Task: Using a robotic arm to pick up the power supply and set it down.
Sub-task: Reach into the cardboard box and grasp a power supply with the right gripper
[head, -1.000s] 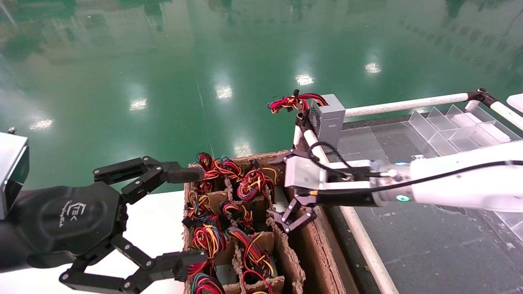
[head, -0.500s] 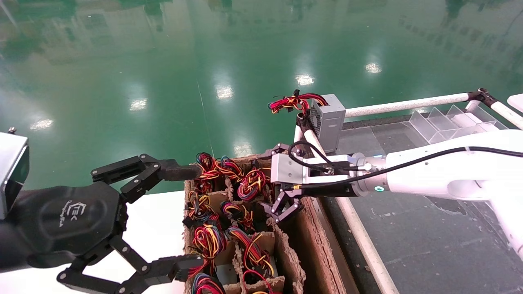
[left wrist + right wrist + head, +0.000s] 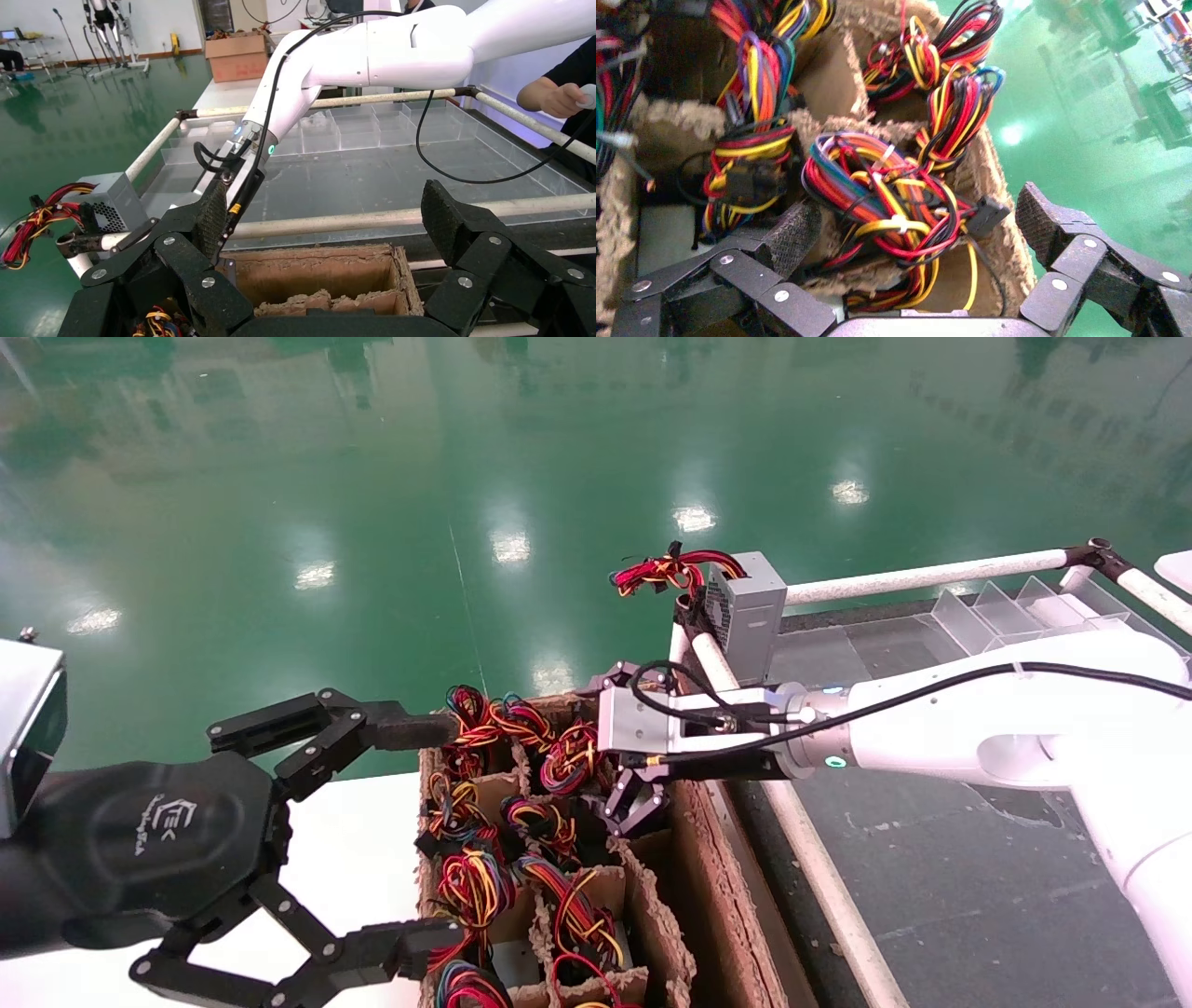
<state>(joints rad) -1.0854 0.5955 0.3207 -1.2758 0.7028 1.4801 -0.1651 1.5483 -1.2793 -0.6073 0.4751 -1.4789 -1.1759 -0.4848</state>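
A white robotic arm [image 3: 968, 733] reaches in from the right across a dark grey bench [image 3: 941, 887] toward a cardboard crate [image 3: 694, 887] split into compartments by rough dividers. Its right gripper [image 3: 636, 800] points down into a compartment at the far right of the crate, jaws spread. In the right wrist view the two fingers [image 3: 796, 235] stand on either side of a tied bundle of red, yellow, black and blue wires [image 3: 898, 210], with open space beside it, not pinching anything. More wire bundles [image 3: 480, 882] fill the neighbouring compartments; the boxes under them are mostly hidden.

A small grey power supply [image 3: 748, 612] with a perforated vent side stands upright on the far left corner of the bench, beside the white rail [image 3: 917, 576], well apart from the right gripper. Its red, yellow and black wire bundle [image 3: 663, 570] sticks out to the left, past the bench edge.

The left gripper [image 3: 419, 831] hangs at the near left of the crate, over a white surface [image 3: 349, 859], jaws spread wide and holding nothing. Clear plastic dividers [image 3: 1024, 617] sit at the far right of the bench. A glossy green floor [image 3: 372, 505] lies beyond.
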